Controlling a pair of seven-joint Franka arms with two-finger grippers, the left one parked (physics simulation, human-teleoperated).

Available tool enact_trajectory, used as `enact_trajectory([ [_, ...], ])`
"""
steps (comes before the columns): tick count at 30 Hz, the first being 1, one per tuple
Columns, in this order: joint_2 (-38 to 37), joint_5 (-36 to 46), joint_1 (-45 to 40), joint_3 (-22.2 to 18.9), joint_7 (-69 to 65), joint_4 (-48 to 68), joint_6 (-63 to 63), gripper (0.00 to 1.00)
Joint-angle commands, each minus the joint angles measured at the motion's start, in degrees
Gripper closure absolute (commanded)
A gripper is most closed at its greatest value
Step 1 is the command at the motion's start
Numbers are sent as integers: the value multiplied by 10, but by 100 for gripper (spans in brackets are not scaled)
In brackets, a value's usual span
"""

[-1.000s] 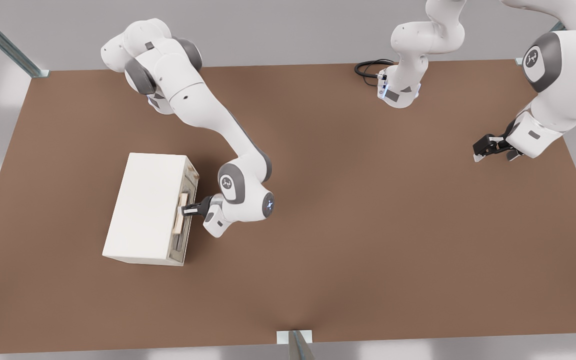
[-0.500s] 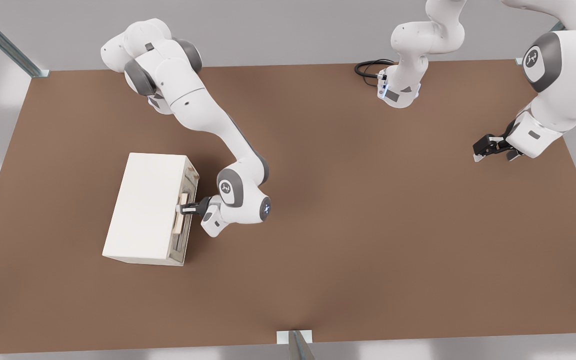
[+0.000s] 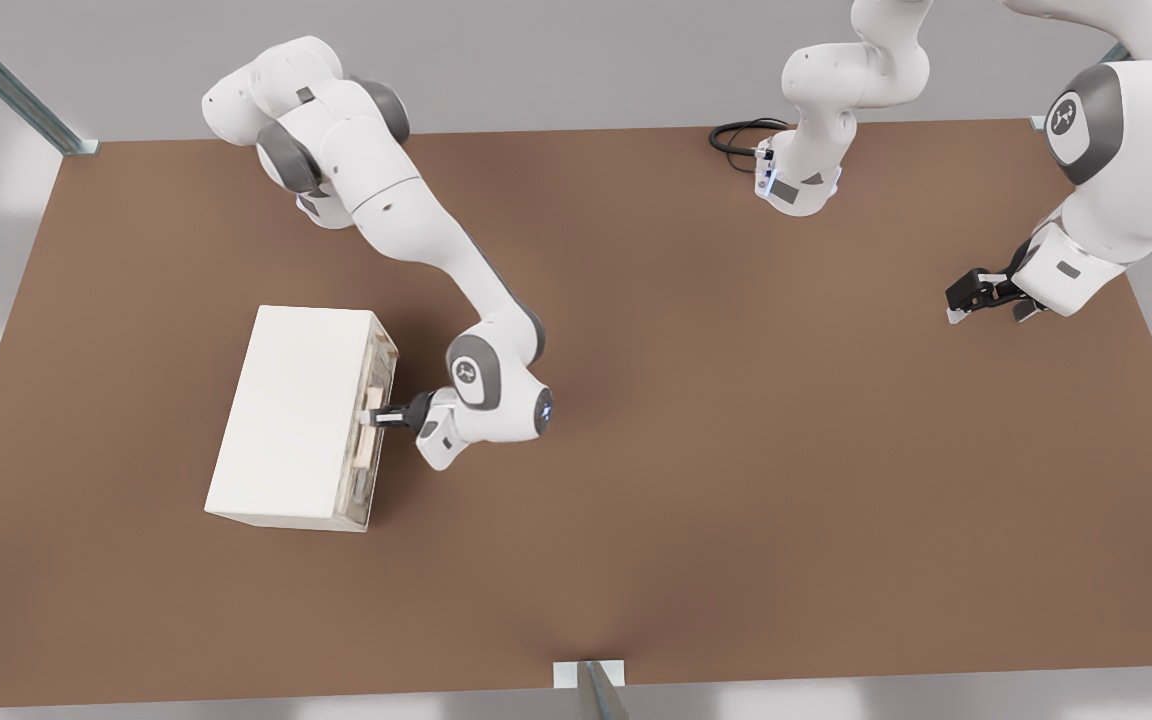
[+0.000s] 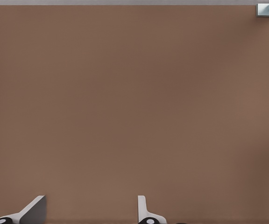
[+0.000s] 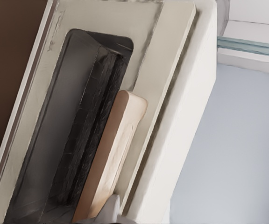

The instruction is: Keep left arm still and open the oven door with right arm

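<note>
Brown surface (image 3: pixel 736 450) carries the oven near its left edge; the gripper (image 3: pixel 383 418) clamps the handle (image 3: pixel 366 440) of the oven door (image 3: pixel 364 425). Pulling along the hinge arc, steadily, seems best.

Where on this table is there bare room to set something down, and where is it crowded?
Bare brown table runs from the right arm across to the front view's right, and along the near edge. It is crowded at the oven: the hand sits at the oven door handle.
</note>
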Motion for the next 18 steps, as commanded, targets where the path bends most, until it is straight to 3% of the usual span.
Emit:
enact_trajectory([
  [1,2,54,6,8,100,2,52,100],
  [5,-8,116,17,53,145,40,130,100],
  [6,-13,118,17,86,176,52,159,85],
  [8,-55,140,10,144,261,48,301,0],
  [9,-116,292,-37,144,220,34,300,0],
  [10,-186,457,-124,144,91,10,268,0],
  [11,-239,513,-194,144,-18,-7,203,0],
  [12,-279,506,-227,126,-124,-26,126,0],
  [13,-277,506,-235,81,-122,-5,-4,0],
  [16,-271,474,-249,78,-125,16,-24,0],
  [18,-270,474,-307,78,-131,46,-24,0],
])
